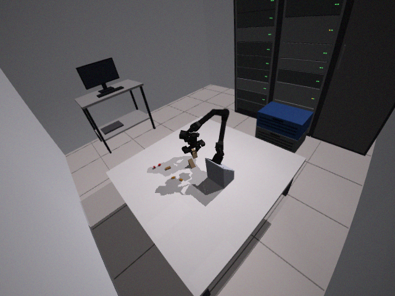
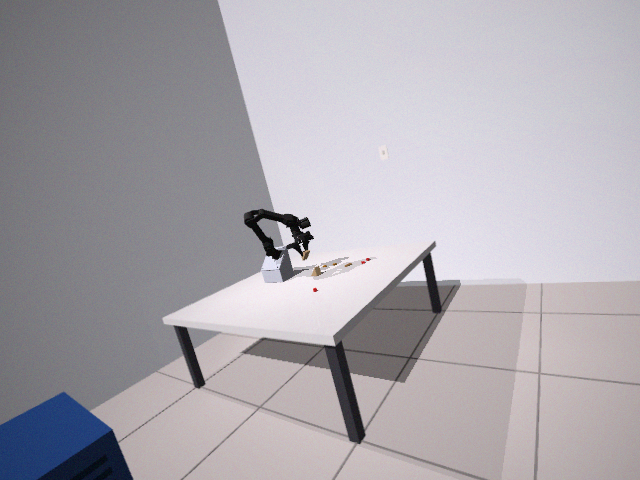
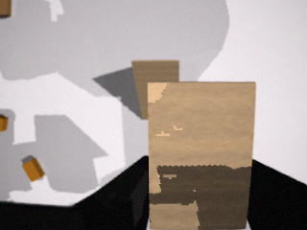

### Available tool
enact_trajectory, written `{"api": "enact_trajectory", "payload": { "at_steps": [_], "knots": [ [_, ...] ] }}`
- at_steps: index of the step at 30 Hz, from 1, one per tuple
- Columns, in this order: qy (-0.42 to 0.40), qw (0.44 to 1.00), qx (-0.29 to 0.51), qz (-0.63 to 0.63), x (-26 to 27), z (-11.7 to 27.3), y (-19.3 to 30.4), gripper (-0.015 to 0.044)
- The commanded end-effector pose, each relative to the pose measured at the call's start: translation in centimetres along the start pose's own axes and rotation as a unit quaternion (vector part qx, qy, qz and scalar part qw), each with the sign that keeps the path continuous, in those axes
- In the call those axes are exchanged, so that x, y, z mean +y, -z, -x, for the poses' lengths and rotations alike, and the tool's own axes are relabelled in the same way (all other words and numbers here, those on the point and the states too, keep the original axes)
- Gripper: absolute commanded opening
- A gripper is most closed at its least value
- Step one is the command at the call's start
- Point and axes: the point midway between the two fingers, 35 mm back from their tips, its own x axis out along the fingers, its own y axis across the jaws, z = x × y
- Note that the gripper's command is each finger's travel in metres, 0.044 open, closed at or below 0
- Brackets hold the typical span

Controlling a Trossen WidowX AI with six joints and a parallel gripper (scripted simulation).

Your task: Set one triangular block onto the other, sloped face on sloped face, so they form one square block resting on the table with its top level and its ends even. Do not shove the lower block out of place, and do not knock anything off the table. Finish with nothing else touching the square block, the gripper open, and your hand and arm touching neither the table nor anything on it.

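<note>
My claw (image 1: 194, 149) (image 2: 306, 252) (image 3: 193, 164) is part-way open, clamped on one wooden wedge (image 1: 194, 154) (image 2: 305, 255) (image 3: 201, 129) above the table (image 1: 236, 216) (image 2: 268, 310) (image 3: 269, 38); in the wrist view the other wedge (image 1: 191, 163) (image 2: 315, 271) (image 3: 144, 86) sits below, towards eleven o'clock (partly hidden from me). The pick-up is done; lining up, mating the slopes, letting go and backing away remain, I judge.

Server room, tall racks (image 1: 276, 57) with green lights, tiled floor (image 1: 318, 203) (image 2: 465, 413)
</note>
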Motion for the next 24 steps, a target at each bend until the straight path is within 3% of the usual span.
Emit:
{"api": "enact_trajectory", "payload": {
  "at_steps": [1,12,24],
  "knots": [
    [0.002,1.0,-0.002,-0.001,1.5,0.8,1.1,0.0],
    [0.021,1.0,-0.01,-0.005,3.1,1.8,3.3,0.0],
    [0.018,1.0,-0.011,-0.005,3.1,-3.5,1.8,0.0]
  ]
}}
